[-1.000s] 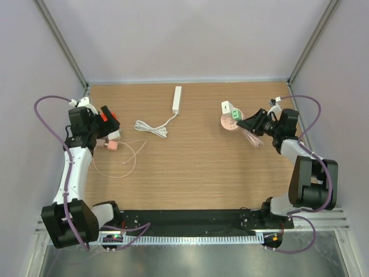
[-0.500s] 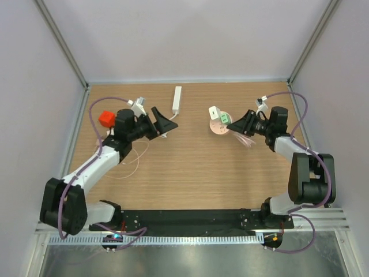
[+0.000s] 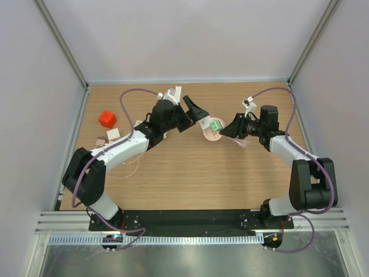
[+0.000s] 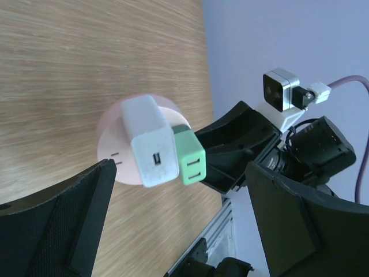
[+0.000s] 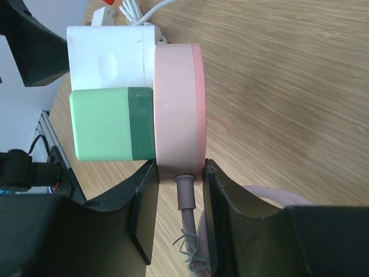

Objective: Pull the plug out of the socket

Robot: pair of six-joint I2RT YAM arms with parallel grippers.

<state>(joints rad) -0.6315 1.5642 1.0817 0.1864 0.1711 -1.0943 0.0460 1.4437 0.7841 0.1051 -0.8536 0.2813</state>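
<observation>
The left gripper point(image 4: 180, 168) now stands with its jaws spread as wide as they go, one finger on either side of the two plugs without touching them. A second ago it was far out at 9 o'clock on the surface point(image 3: 190, 179) and less open; it has since swung across to the middle. The right gripper point(image 5: 180, 167) is clamped on the rim of the round pink socket point(image 5: 176, 104), just as before, and has carried it in from about 2 o'clock to just off centre toward 1 o'clock, turning its face toward the left arm. So the socket is braced and presented, and by my judgement the left jaws need only advance a little and close before a pull can begin. A white plug point(image 4: 147, 141) and a green plug point(image 4: 193, 158) sit side by side in the socket, touching; which of them is meant I cannot tell. Their pins are hidden inside the socket. From above, the left finger covers the white plug and only the green one shows. The pink cable point(image 5: 187, 219) leaves the socket between the right fingers and is cut off at the frame's edge. A white power strip point(image 3: 178, 90) at 12 o'clock is mostly hidden behind the left arm; a red block point(image 3: 106, 119) lies well apart at 10 o'clock.
</observation>
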